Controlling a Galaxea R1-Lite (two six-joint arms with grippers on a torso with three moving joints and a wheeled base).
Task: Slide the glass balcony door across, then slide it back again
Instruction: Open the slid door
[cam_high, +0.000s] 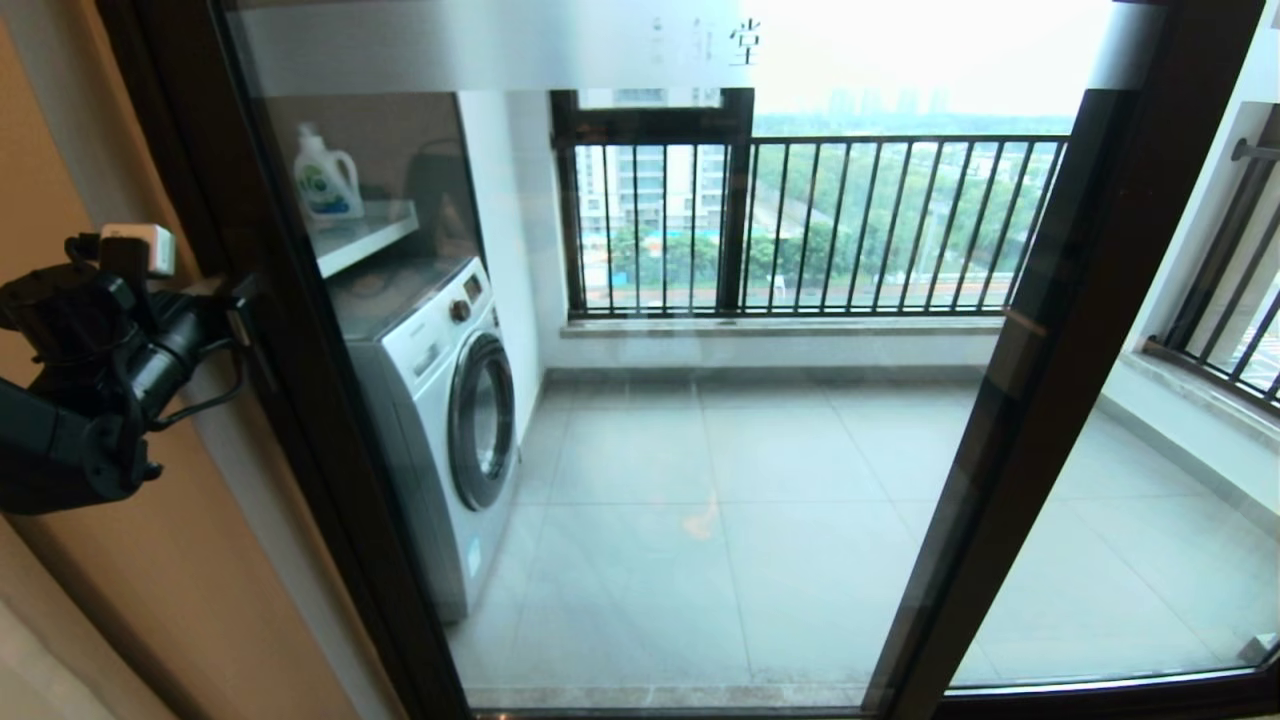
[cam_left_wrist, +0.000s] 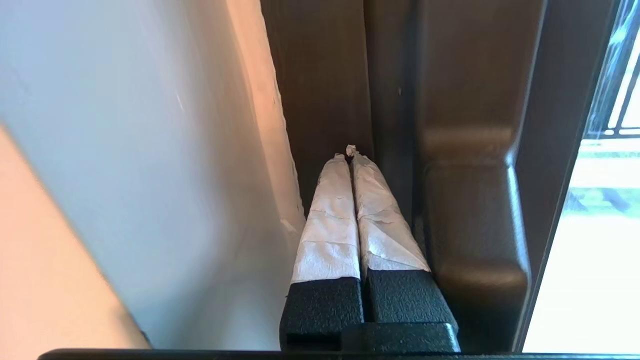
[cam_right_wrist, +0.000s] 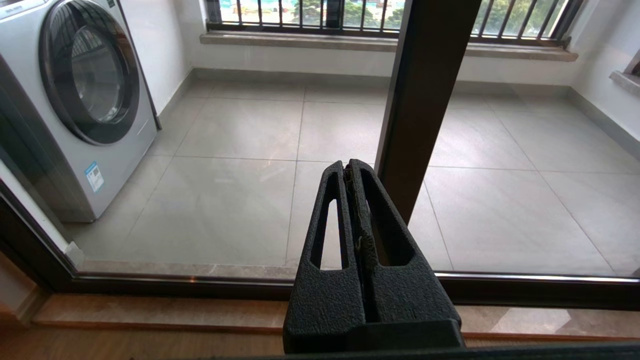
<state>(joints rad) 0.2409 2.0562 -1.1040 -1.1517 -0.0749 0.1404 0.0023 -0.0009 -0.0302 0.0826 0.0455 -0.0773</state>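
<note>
The glass balcony door (cam_high: 310, 400) fills the head view, a clear panel in a dark brown frame with a frosted top band bearing Chinese characters (cam_high: 745, 42). My left gripper (cam_high: 245, 305) is shut at the door's left edge, between the beige wall and the frame. In the left wrist view its white-wrapped fingers (cam_left_wrist: 327, 220) lie pressed together, tips in the dark recess right beside the door's bar handle (cam_left_wrist: 470, 215); they hold nothing. My right gripper (cam_right_wrist: 346, 167) is shut and empty, low in front of the glass near a dark upright frame member (cam_right_wrist: 425, 100). It is out of the head view.
Behind the glass stand a white washing machine (cam_high: 450, 410) with a detergent bottle (cam_high: 325, 180) on a shelf above, a grey tiled balcony floor (cam_high: 750, 520) and a railed window (cam_high: 820, 225). A beige wall (cam_high: 180, 580) is on the left. The dark floor track (cam_right_wrist: 150, 285) runs below.
</note>
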